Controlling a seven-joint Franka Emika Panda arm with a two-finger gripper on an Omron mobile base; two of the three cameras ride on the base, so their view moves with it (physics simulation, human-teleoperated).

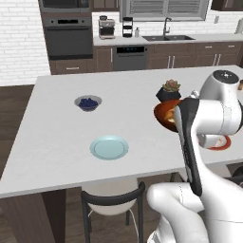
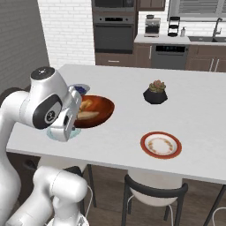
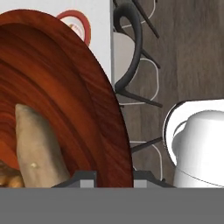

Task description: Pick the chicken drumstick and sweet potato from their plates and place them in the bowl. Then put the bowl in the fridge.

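The wide white smooth bench (image 2: 185,114) carries a flat round white plate with a red-brown rim (image 2: 160,145). The shiny dark reddish-brown round bowl (image 2: 99,110) is lifted, its rim pinched by the pincer (image 3: 113,177). Inside lie the dull pale tan sweet potato (image 3: 37,148) and the bumpy golden-orange drumstick (image 3: 8,177)

Light is even and soft, bright enough everywhere, with no single source to be told. The white counter (image 1: 61,137) shows pale and nearly flat, with faint shadows under the blue plate (image 1: 109,147) and the plant pot (image 2: 155,96). The bowl (image 3: 65,100) carries a mild gloss, its wood-like bands clear in the hand view. The arm's white shell has smooth grey shading. All views are slightly soft and coarse, with no edge distortion.
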